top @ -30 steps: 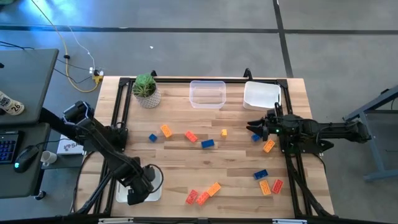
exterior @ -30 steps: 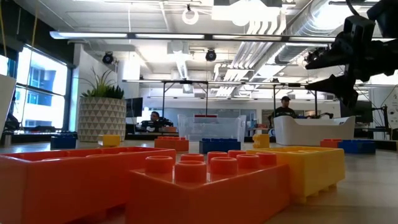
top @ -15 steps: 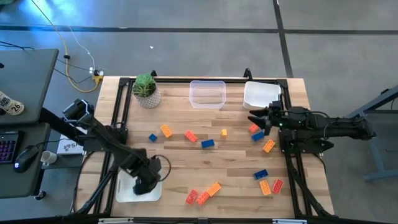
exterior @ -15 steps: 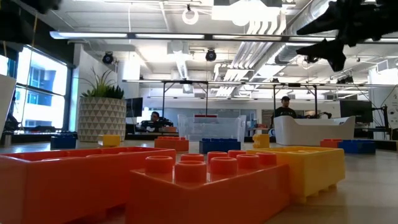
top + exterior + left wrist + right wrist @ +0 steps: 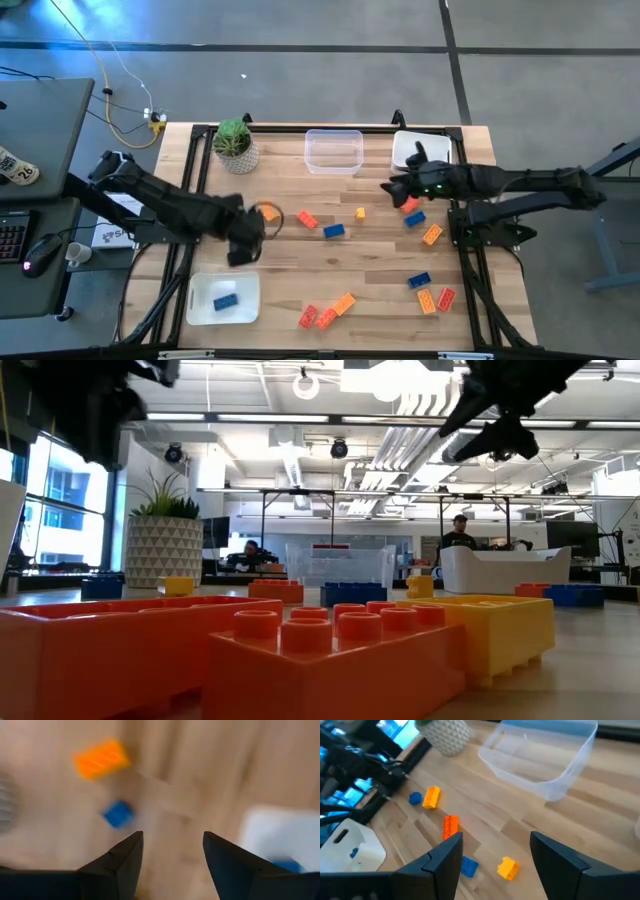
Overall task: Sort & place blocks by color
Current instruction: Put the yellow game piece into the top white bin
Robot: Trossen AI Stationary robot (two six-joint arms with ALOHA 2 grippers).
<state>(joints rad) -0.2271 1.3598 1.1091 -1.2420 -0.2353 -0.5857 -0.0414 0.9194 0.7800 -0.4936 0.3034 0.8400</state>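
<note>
Left gripper (image 5: 245, 240) is seen above the wooden table (image 5: 380, 300), left of centre, near a small blue plastic brick (image 5: 245, 222) and an orange plastic brick (image 5: 267, 210). In the left wrist view its two dark fingers (image 5: 117, 865) stand apart with bare wood between them; nothing is held. The same two bricks are seen past the fingers, the blue brick (image 5: 118, 813) and the orange brick (image 5: 100, 758).

A white rectangular tray (image 5: 200, 310) lies at the table's near left corner, with one blue brick (image 5: 226, 299) inside it.

Right gripper (image 5: 392, 188) is held above the table's right half, just in front of a white bin (image 5: 420, 150) at the far edge. Its fingers (image 5: 440, 865) are parted in the right wrist view, with nothing between them. A clear plastic bin (image 5: 334, 152) stands at the far edge, centre. A green potted plant in a white patterned pot (image 5: 236, 146) stands at the far left.

Loose bricks are spread as follows:
- centre: red brick (image 5: 307, 219), blue brick (image 5: 334, 231), tiny yellow brick (image 5: 360, 212)
- right, beside the right gripper: red brick (image 5: 408, 205), blue brick (image 5: 415, 218), orange brick (image 5: 432, 235)
- near right: blue brick (image 5: 419, 281), orange brick (image 5: 427, 300), red brick (image 5: 445, 296)
- near centre: two red bricks (image 5: 317, 318) and one orange brick (image 5: 344, 303), clustered close together.
</note>
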